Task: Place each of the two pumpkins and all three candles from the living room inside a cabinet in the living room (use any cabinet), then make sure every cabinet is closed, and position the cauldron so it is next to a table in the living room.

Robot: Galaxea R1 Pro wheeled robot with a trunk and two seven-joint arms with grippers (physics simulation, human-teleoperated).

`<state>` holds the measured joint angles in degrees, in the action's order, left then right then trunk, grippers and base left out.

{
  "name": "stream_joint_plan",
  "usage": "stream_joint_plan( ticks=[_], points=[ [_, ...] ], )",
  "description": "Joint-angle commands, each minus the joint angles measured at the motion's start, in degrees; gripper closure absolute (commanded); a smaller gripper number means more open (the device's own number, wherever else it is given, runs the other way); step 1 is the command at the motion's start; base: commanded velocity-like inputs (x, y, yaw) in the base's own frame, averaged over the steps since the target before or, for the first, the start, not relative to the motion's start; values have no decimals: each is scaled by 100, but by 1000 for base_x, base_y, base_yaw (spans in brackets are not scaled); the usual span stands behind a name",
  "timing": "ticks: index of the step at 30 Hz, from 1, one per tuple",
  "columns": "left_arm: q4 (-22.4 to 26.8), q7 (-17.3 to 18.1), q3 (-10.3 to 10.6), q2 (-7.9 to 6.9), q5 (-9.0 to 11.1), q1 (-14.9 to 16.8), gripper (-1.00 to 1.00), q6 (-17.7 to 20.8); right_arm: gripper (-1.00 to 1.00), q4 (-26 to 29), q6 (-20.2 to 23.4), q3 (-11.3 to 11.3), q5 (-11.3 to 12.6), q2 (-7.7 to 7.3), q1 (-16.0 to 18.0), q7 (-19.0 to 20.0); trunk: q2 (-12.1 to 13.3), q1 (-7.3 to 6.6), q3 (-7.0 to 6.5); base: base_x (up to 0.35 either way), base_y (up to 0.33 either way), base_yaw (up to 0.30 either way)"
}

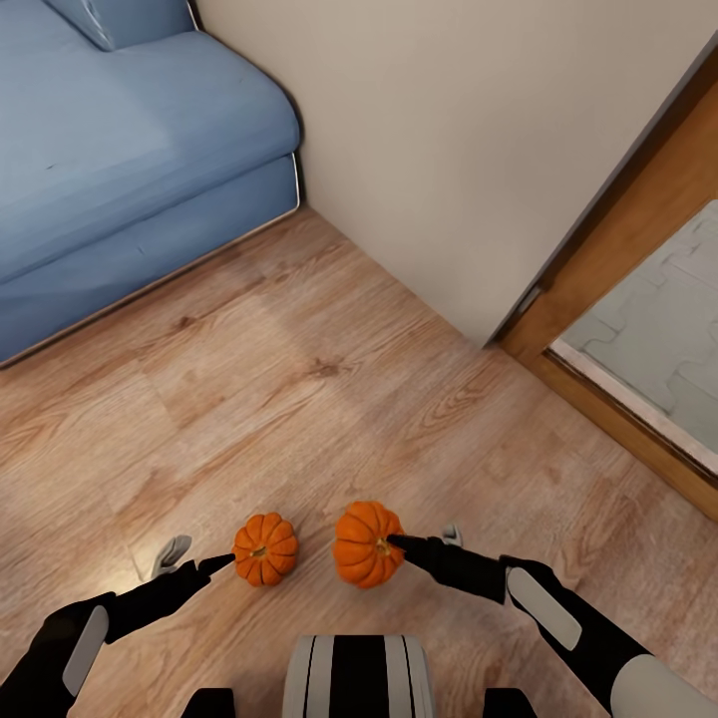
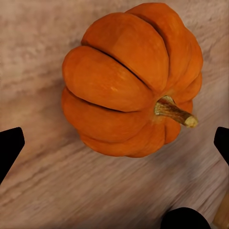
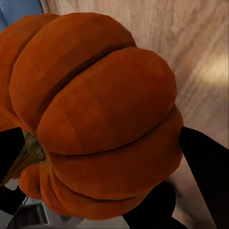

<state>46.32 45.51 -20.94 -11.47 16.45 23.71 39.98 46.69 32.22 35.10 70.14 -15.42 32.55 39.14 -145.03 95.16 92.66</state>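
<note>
Trunk of the robot [image 1: 359, 676], striped black and white, sits at the bottom centre of the head view. Just above it, two orange pumpkins show side by side over the wood floor [image 1: 299, 389], slightly apart. The left gripper [image 1: 221, 563] reaches the left pumpkin [image 1: 265, 548] from the lower left; in the left wrist view that pumpkin [image 2: 131, 78], its stem pointing sideways, lies between two widely spread dark fingertips [image 2: 9, 148] that do not touch it, so the jaws stand open. The right gripper [image 1: 397, 543] meets the right pumpkin [image 1: 366, 543] at its stem side; in the right wrist view the ribbed fruit [image 3: 95, 114] sits between both dark fingers [image 3: 205, 167], which press its sides, closed on it. Farther off, a blue sofa [image 1: 120, 150] fills the upper left, a beige wall [image 1: 449, 130] the upper middle, and a wooden door frame [image 1: 618, 249] the right edge. No writing can be read anywhere.
</note>
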Motion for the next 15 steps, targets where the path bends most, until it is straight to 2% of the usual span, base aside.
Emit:
stream_joint_plan(
  ticks=[1, 8, 15],
  points=[
    [0, 11, -10, -1, 16, 2, -100, 35, 100, 2, -1, 17, 38, -5, 5, 45, -1, -1, 3, 0, 0, 0],
    [0, 11, -7, -4, 16, 1, -100, 31, 100, 3, -98, 14, 33, 2, 3, 742, -1, -1, 3, 0, 0, 0],
    [0, 10, -6, 19, -2, 2, -100, 0, 100, -1, -101, 10, 33, -4, 5, 847, -9, 15, 136, 0, 0, 0]
  ],
)
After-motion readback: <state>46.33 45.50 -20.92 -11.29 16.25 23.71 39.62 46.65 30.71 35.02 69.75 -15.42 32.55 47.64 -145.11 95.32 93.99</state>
